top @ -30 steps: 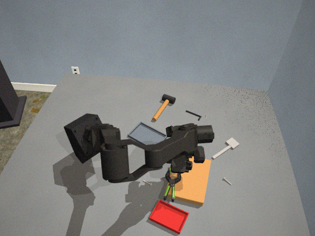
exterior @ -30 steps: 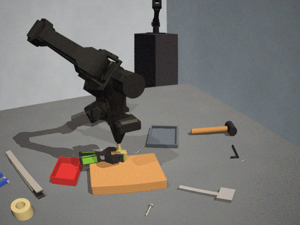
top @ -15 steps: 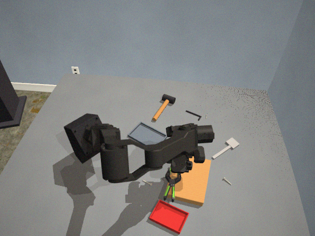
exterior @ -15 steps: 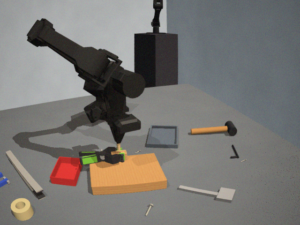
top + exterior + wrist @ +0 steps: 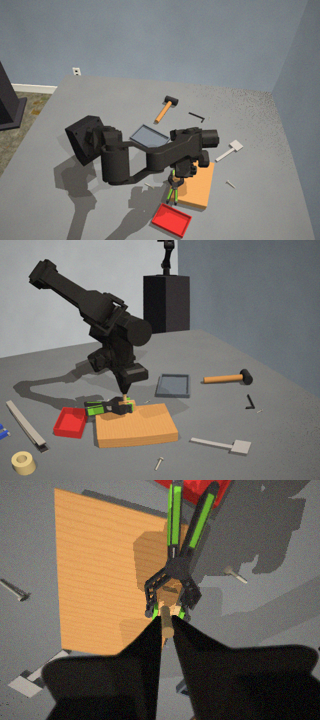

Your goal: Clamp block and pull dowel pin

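Observation:
The black and green spring clamp lies at the left edge of the wooden board, with its jaws around the small wooden block; it also shows in the wrist view. My gripper points straight down over the block and is shut on the upright dowel pin. In the exterior view the pin stands between my fingertips and the block top. In the top view my arm hides the block; only the clamp shows. The bench stop is hidden.
A red tray sits left of the board and a grey tray behind it. A hammer, hex key, grey paddle, loose screws, a ruler bar and a tape roll lie around.

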Motion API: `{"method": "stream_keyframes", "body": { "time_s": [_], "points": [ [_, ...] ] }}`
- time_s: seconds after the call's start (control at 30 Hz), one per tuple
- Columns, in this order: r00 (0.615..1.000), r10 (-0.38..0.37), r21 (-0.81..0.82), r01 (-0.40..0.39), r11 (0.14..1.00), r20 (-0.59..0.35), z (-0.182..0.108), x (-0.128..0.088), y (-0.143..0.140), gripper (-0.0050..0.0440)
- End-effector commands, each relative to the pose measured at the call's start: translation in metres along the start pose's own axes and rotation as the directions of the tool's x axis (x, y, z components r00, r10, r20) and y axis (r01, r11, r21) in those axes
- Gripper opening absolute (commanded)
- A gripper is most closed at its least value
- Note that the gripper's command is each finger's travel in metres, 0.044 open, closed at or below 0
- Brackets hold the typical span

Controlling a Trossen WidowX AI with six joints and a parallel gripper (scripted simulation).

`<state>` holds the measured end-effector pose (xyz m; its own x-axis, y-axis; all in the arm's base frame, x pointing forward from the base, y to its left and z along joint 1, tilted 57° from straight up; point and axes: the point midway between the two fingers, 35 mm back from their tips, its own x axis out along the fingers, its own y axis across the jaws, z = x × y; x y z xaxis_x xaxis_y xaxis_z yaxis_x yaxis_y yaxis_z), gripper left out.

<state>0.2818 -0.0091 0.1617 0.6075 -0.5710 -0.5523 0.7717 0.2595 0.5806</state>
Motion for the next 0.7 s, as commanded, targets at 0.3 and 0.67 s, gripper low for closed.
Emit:
{"method": "stream_keyframes", "body": {
  "time_s": [0.3, 0.67],
  "points": [
    [1.0, -0.001, 0.011, 0.001, 1.0, -0.009, 0.009, -0.001, 0.004, 0.0],
    [1.0, -0.005, 0.019, 0.005, 1.0, -0.012, 0.015, -0.001, 0.006, 0.0]
  ]
}}
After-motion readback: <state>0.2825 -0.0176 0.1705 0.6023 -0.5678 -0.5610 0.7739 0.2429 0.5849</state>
